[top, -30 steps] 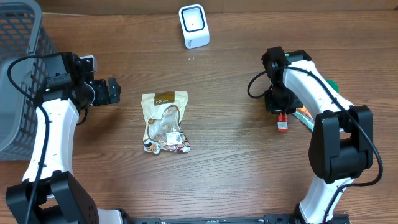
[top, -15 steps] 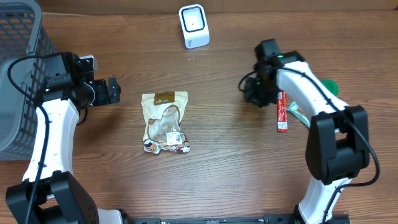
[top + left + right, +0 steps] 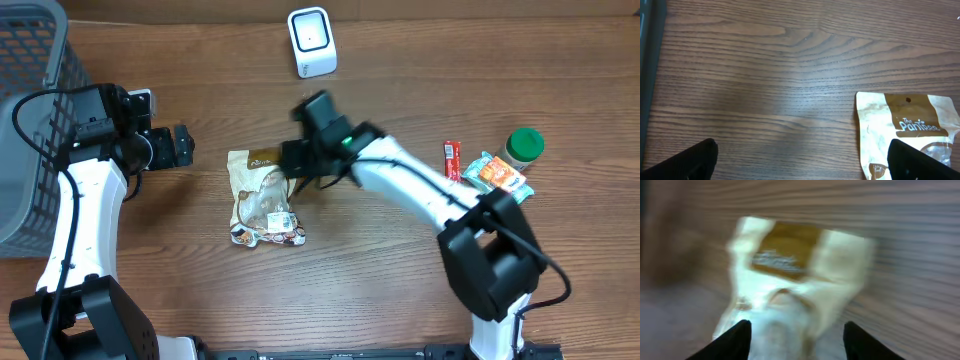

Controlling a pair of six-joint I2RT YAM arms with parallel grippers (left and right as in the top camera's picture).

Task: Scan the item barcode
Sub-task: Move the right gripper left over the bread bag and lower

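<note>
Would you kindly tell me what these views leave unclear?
Barcode on the snack pouch: too small overhead, smeared by blur in the right wrist view.
The pouch's lower part: cut off by the left wrist view's bottom edge.
Whether the right gripper touches the pouch: unclear overhead, blurred at the wrist.

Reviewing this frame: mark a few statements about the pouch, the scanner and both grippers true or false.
1. The right gripper is at the snack pouch's labelled end, jaws apart. True.
2. The left gripper grips the pouch. False: its jaws are open and empty, off to the pouch's side.
3. The white scanner sits inside the basket. False: it stands on the table, apart from the basket.
4. The red stick pack lies near the green-lidded jar. True.
</note>
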